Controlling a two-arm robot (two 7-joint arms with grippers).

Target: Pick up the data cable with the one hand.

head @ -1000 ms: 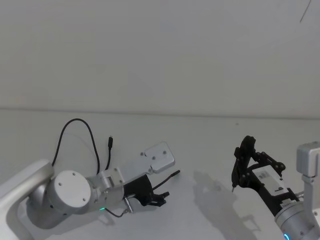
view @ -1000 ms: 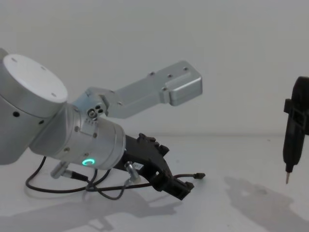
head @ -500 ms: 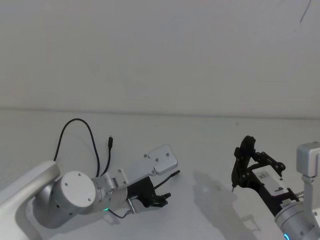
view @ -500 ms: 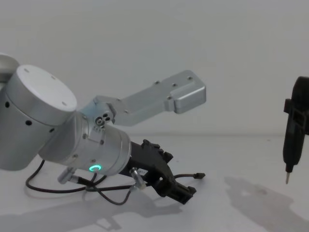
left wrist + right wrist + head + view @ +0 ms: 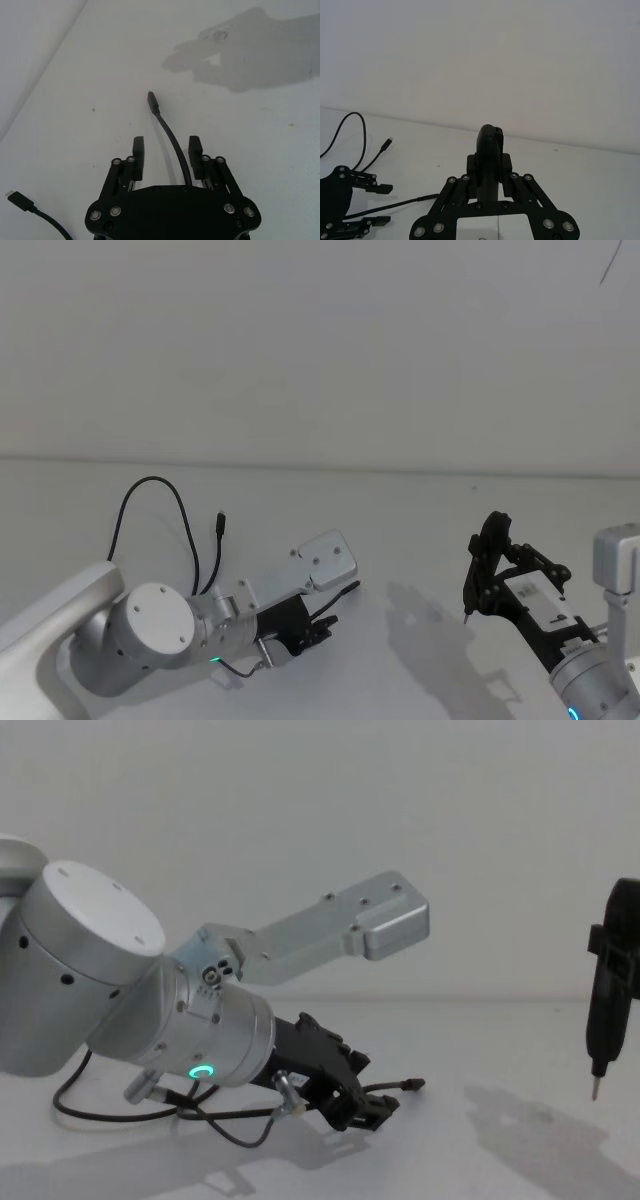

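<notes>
Between the spread fingers (image 5: 138, 150) of the left pincer (image 5: 166, 150), low over the tabletop (image 5: 400, 530), runs the data cable (image 5: 170, 135); the jaws stand apart on either side of it and are not closed on it, though it lies nearer one finger than the other. Beyond the fingertips the cable ends in a small black plug (image 5: 153, 102) that rests on the white surface. Toward the arm, the cable passes under the pincer's black body and is lost to sight. In the head view it shows again behind the thick silver left arm (image 5: 150, 635) as a tall loop (image 5: 150, 480), with a second plug (image 5: 220, 523) lying just beside it; how the two stretches join under the arm cannot be made out. A green ring light (image 5: 203, 1072) glows on that arm, and a silver housing (image 5: 395, 925) juts out above the pincer. To the right, well apart, the right pincer (image 5: 490, 167) is clamped on a black pointed tool (image 5: 490, 137) whose body covers its fingertips; the right arm is cut off by the head view's lower edge. Soft grey shadows (image 5: 250, 45) fall on the tabletop, which meets a plain pale wall (image 5: 320, 350).
</notes>
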